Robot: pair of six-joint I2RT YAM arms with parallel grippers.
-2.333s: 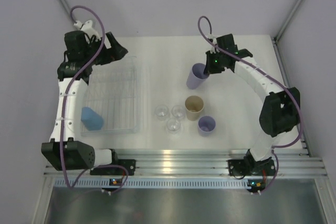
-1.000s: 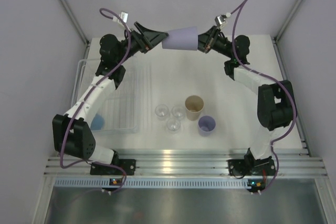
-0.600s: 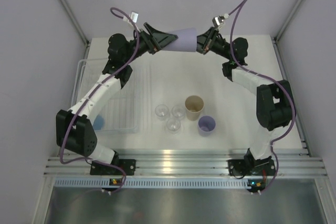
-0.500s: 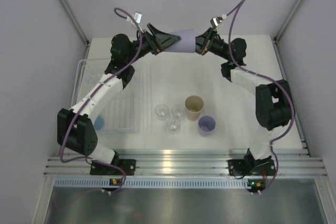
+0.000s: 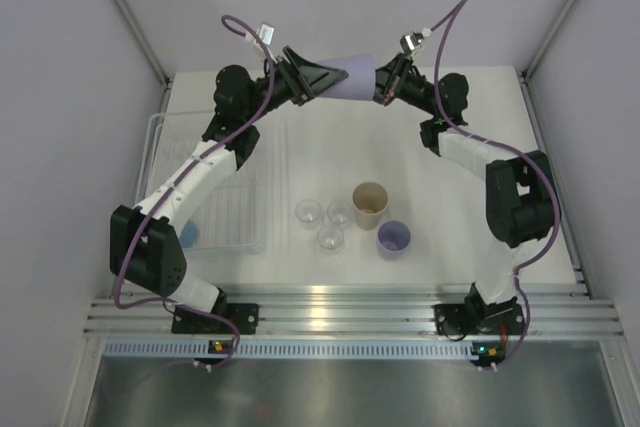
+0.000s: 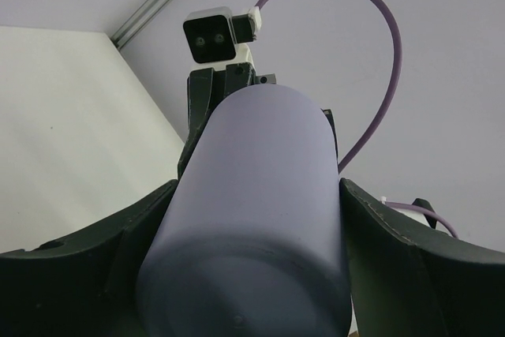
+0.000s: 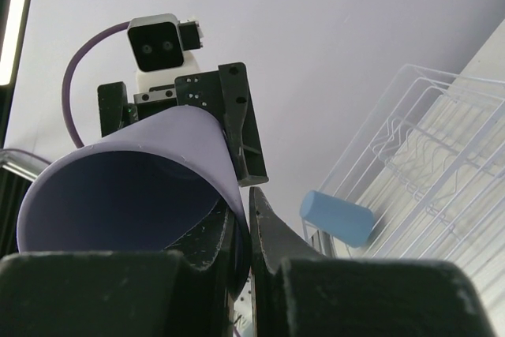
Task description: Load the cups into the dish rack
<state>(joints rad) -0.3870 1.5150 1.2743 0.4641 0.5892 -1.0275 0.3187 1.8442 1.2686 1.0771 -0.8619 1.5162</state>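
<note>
Lavender plastic tumbler, likely light, stiff and slippery, horizontal in mid-air beyond the white wire dish rack; right hand pinches its rim; left hand straddles its body, grip not discernible.

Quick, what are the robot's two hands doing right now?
Left gripper: closed on the lavender cup, at its bottom end.
Right gripper: shut, pinching the same cup's rim.
</note>
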